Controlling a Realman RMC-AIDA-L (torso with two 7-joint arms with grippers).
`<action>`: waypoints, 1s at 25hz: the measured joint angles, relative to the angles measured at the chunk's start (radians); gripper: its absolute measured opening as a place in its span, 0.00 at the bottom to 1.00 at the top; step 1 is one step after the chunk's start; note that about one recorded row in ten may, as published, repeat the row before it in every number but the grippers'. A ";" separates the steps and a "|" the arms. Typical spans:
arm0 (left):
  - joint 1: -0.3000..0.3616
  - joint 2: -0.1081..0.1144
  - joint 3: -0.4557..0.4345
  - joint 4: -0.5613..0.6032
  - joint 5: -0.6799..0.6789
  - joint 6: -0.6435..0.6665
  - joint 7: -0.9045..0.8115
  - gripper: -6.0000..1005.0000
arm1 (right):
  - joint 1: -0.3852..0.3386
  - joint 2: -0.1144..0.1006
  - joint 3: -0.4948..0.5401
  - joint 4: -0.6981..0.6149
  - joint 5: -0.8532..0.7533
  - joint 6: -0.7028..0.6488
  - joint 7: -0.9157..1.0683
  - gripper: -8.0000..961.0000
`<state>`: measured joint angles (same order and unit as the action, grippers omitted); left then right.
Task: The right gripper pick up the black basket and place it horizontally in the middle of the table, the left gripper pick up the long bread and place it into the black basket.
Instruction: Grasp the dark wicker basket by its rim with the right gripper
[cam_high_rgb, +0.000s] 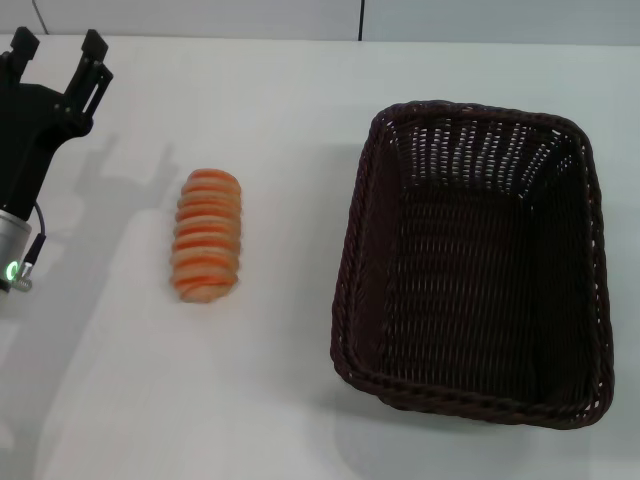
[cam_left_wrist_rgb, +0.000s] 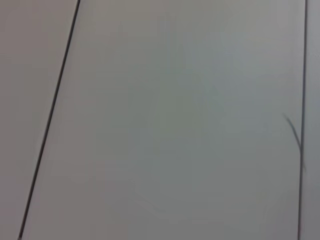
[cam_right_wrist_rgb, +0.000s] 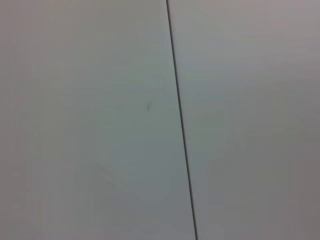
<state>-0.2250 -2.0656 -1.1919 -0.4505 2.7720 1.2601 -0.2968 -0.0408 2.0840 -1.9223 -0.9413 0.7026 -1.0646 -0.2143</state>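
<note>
Head view: the basket (cam_high_rgb: 470, 265) sits on the desk's (cam_high_rgb: 270, 400) right side, the bread (cam_high_rgb: 206, 235) left of it. The left claw (cam_high_rgb: 58, 52) hovers open, empty; the basket's lift comes first.

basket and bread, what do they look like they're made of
Basket: looks like woven wicker or rattan, possibly a plastic imitation; dark brown-black strands, braided rim, open gaps in the sloping sides, slight sheen.

Bread: ridged orange and cream crosswise stripes with an uneven surface; it could be real baked bread or a foam or plastic replica, the look leaves that open.
</note>
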 joint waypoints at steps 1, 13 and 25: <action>0.004 0.000 0.000 -0.001 0.000 0.000 0.000 0.80 | 0.000 0.000 0.000 0.000 0.000 0.000 0.000 0.70; 0.035 -0.003 0.001 -0.002 -0.006 -0.001 0.004 0.79 | 0.015 -0.002 -0.001 -0.005 0.000 0.027 0.000 0.70; 0.025 0.001 -0.001 -0.002 -0.006 -0.005 0.006 0.80 | -0.074 -0.004 0.030 -0.255 0.000 0.280 -0.137 0.70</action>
<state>-0.1999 -2.0650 -1.1931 -0.4524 2.7659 1.2548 -0.2907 -0.1145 2.0802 -1.8923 -1.1967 0.7025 -0.7841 -0.3517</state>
